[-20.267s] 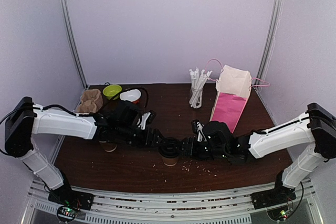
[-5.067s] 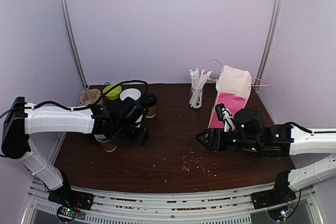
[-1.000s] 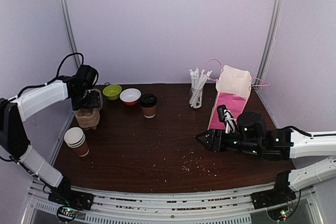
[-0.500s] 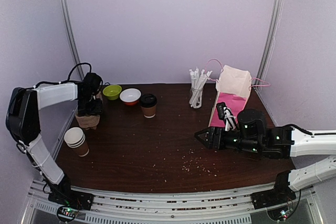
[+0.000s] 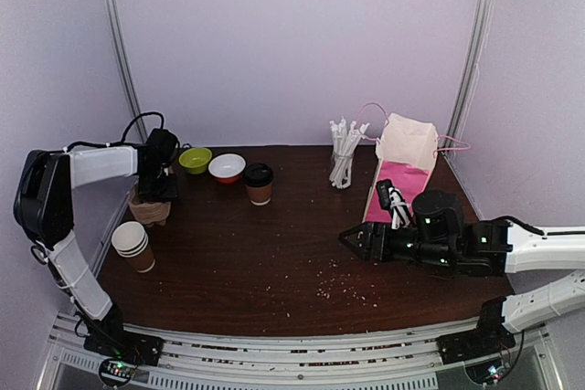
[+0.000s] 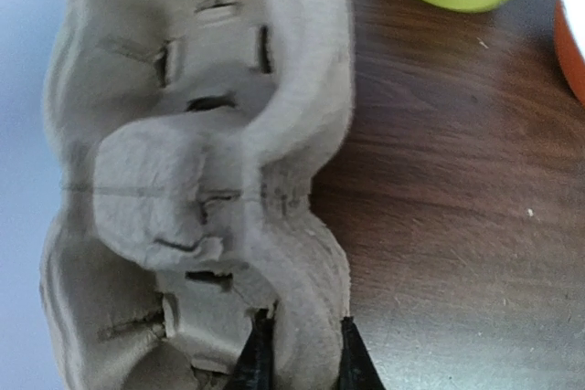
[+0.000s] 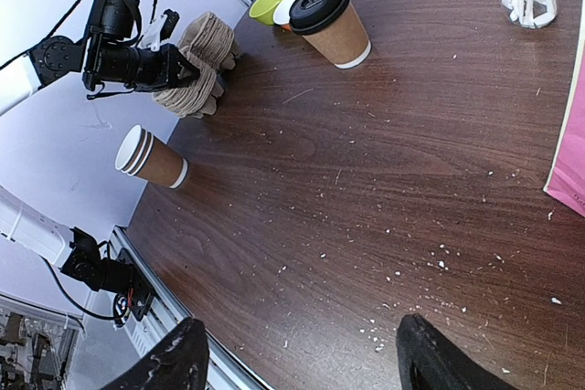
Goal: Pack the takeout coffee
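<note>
A stack of lidless cups [image 5: 132, 244] stands at the near left of the tabletop [image 5: 274, 267]. Over the right-centre the right hand [image 5: 347, 239] hovers low, its fingers [image 7: 178, 367] spread wide around nothing. Farther back at the left edge, the left hand [image 6: 300, 358] is pinched narrow on a wall of the pulp cup carrier [image 6: 183, 180]. Beyond, the takeout coffee [image 5: 259, 183] stands upright, lid on, well apart from both hands: right of the left hand, ahead and left of the right one. Just left of it sit a white bowl [image 5: 227, 167] and a green bowl [image 5: 195, 160].
</note>
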`<state>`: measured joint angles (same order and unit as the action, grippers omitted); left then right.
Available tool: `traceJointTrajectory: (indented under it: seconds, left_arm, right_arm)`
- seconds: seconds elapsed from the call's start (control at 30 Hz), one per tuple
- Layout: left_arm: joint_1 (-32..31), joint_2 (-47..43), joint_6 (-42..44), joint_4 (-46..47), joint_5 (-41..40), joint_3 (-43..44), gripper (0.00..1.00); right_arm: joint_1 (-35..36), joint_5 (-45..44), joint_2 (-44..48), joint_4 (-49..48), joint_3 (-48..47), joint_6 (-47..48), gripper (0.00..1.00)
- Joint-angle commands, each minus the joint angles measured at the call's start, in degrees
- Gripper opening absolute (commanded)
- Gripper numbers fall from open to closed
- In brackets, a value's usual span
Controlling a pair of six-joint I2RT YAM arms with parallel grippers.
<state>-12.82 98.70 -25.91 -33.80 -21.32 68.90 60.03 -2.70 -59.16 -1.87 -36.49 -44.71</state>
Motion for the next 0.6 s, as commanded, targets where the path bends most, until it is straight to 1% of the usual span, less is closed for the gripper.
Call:
traceJointTrajectory:
  seconds: [0.0, 0.13, 0.27, 0.4, 0.5, 0.57]
  left_arm:
    - [0.36, -3.55, 0.72, 0.87, 1.10, -2.00, 0.00]
    - [-0.06, -7.08, 0.85, 0.58, 2.28, -3.63, 0.00]
    - [-2.25, -11.05, 1.12, 0.17, 3.63, -4.43, 0.00]
    - [-7.15, -14.38, 0.92, -1.61, 2.66, -2.65, 0.00]
    - [-11.42, -15.46, 0.36, -4.60, 0.44, -0.83, 0.00]
    - [-13.59, -16.37, -0.16, -5.91, 0.49, -0.70, 0.00]
  right_arm:
    - [0.11, -0.32, 0.50, 0.24, -1.73, 0.85, 0.73]
    - [0.10, -0.38, 0.45, 0.19, -1.83, 0.75, 0.73]
    - [0.10, -0.54, 0.36, 0.38, -1.99, 0.75, 0.73]
    - [0.09, -0.74, 0.07, 0.66, -2.42, 0.68, 0.73]
    - [0.09, -0.77, -0.02, 0.98, -2.84, 0.52, 0.73]
    - [0.10, -0.72, 0.22, 1.15, -2.96, 0.35, 0.73]
